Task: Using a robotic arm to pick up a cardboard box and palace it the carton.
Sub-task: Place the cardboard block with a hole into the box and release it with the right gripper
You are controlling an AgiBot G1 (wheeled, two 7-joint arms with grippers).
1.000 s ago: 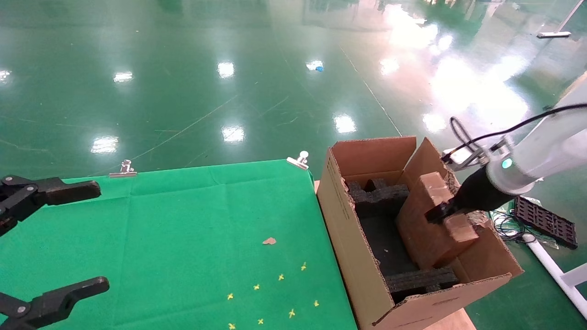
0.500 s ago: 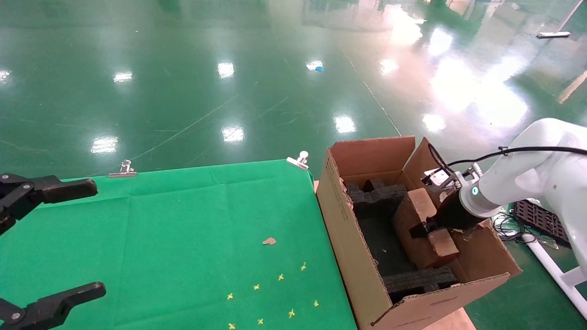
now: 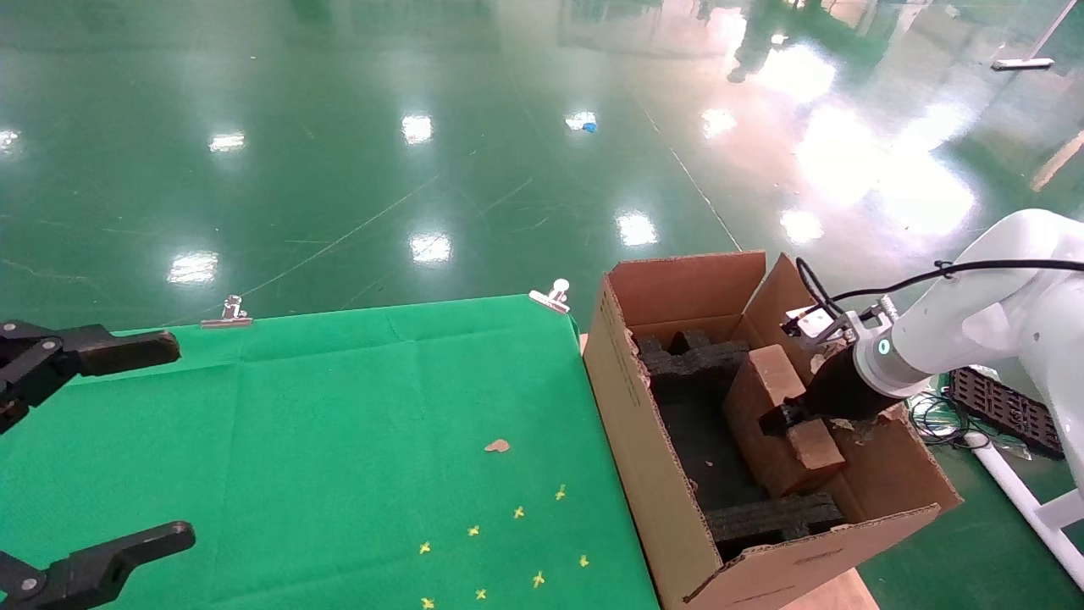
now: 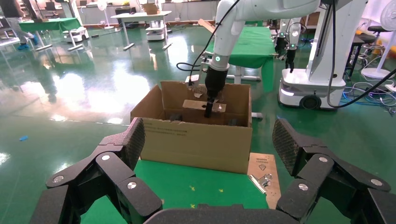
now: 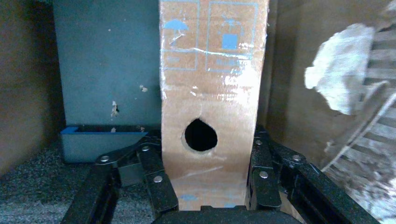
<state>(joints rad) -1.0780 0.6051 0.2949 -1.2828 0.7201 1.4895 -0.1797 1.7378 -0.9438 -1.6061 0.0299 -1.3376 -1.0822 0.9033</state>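
The slim brown cardboard box [image 3: 756, 424] stands on edge inside the large carton [image 3: 639, 424], between the black foam inserts [image 3: 690, 360]. My right gripper [image 3: 781, 418] is shut on its narrow top edge, one finger on each side. The right wrist view shows the box's taped edge [image 5: 212, 93] with its round hole, pinched by that right gripper [image 5: 206, 156]. My left gripper [image 3: 179, 440] hangs open over the green table's left side. From the left wrist view the open left gripper [image 4: 208, 140] frames the carton [image 4: 196, 144] and the box [image 4: 194, 104] within.
The green cloth table [image 3: 339, 424] carries small yellow marks [image 3: 517, 512], a cardboard scrap [image 3: 497, 445] and metal clips [image 3: 552, 296] on its far edge. The carton sits on the table's bare right end. A black tray [image 3: 1003, 411] and cables lie on the floor beyond.
The right arm has lowered the cardboard box deeper into the carton and shifted it slightly left. The left gripper has barely moved.
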